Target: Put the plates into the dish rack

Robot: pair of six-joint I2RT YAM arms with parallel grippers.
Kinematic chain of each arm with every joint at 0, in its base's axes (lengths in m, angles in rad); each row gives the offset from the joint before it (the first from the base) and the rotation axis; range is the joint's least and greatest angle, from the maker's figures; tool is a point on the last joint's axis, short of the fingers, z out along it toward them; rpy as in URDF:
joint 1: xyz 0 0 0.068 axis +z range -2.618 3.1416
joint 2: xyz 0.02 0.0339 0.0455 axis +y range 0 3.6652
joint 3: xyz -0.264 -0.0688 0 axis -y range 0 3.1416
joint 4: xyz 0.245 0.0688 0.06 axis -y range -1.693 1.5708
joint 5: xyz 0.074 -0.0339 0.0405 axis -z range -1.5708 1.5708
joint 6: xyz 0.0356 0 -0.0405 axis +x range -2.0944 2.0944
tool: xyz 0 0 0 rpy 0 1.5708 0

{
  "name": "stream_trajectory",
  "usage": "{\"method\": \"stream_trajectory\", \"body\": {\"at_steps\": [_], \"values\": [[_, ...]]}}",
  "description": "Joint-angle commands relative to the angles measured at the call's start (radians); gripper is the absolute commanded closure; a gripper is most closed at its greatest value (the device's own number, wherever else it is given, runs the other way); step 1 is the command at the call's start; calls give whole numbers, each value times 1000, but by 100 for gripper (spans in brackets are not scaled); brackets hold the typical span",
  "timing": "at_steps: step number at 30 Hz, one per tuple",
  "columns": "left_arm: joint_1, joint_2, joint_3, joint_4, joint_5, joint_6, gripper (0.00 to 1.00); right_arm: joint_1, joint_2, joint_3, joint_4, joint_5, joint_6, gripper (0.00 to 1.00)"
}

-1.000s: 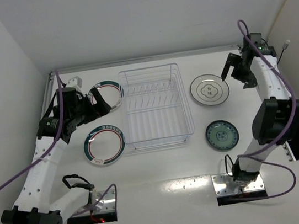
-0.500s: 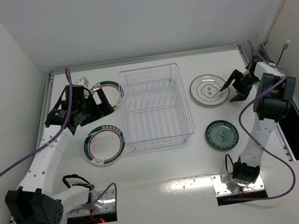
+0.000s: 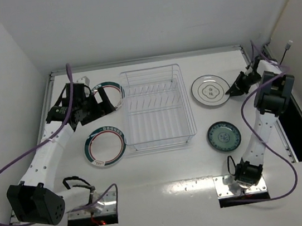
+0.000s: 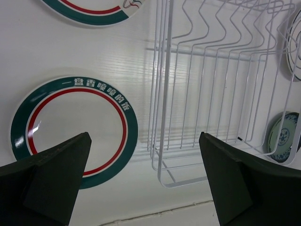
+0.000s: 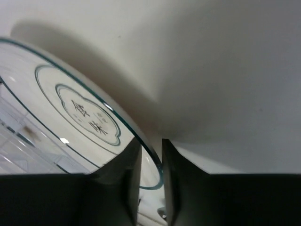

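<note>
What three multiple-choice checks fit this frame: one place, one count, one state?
1. Where is the right claw?
A. At the silver-grey plate's rim.
B. Over the teal plate.
C. Down by its own base.

2. How many plates stand in the dish rack?
A. Two.
B. One.
C. None.

3. The left claw is:
A. shut on a plate.
B. open, gripping nothing.
C. out of view.

Answers:
1 A: the right wrist view shows that rim between its fingers.
2 C: the top view shows only bare tines in the rack.
3 B: the left wrist view shows its fingers wide apart.
</note>
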Motion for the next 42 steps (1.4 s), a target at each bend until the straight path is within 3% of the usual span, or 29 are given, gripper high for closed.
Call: {"method": "stream_trajectory", "body": {"at_steps": [1, 3, 5, 8, 15, 23, 28, 42], "values": [[20, 11, 35, -12, 46, 10, 0, 10, -2, -6, -17, -39, -26, 89], [20, 11, 35, -13, 55, 10, 0, 10, -13, -39, -17, -39, -49, 100], [29, 11, 35, -13, 85, 1, 0, 10, -63, -85, 14, -48, -49, 100], [39, 11, 35, -13, 115, -10, 0, 10, -210, -164, 52, 62, -49, 100], [39, 11, 44, -3, 106, -19, 0, 53, -586, -144, 77, 372, -17, 100], [39, 11, 73, -14, 106, -10, 0, 158, -804, -95, 106, 526, 3, 100], [39, 11, 53, -14, 86, -10, 0, 274, -866, -72, 131, 556, -46, 100], [39, -7, 24, -25, 75, -1, 0, 599, -835, -144, 170, 696, -45, 100]]}}
